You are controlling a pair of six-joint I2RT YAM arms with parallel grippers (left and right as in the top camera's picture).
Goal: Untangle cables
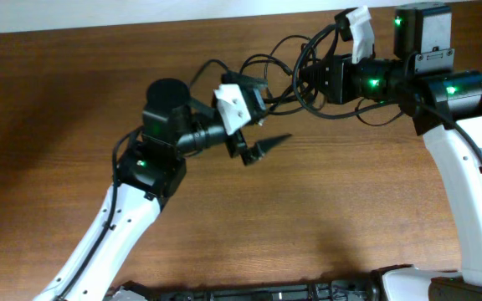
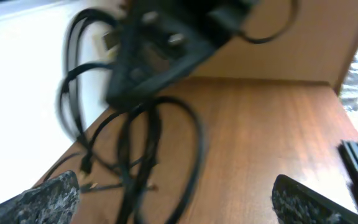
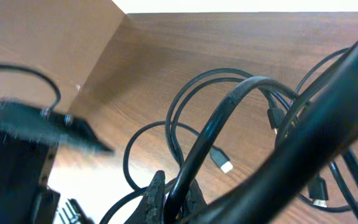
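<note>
Thin, black, flexible cables, bunched in several overlapping loops over the far middle of the brown wooden tabletop, close to its back edge. Round in section, with a dull sheen, all alike in thickness. Crossing one another too often to count strands with any certainty.

Held up in part: one strand clamped between the closed fingers of the right hand, arching up and away from the pinch. Behind it, wide curves spread over the wood. Among them small plug ends: one with a pale tip, another dark and stubby, a third low at the right.

From the left wrist view, blurred: long loops hanging from the dark body of the right hand down to the tabletop, with two small plugs low on the left side.

Left hand with fingers spread wide apart, gripping nothing. Lower loops of the bunch lying between those fingers and touching neither. From overhead, just left of the tangle, level with the right hand's side of it and pointing toward it.
</note>
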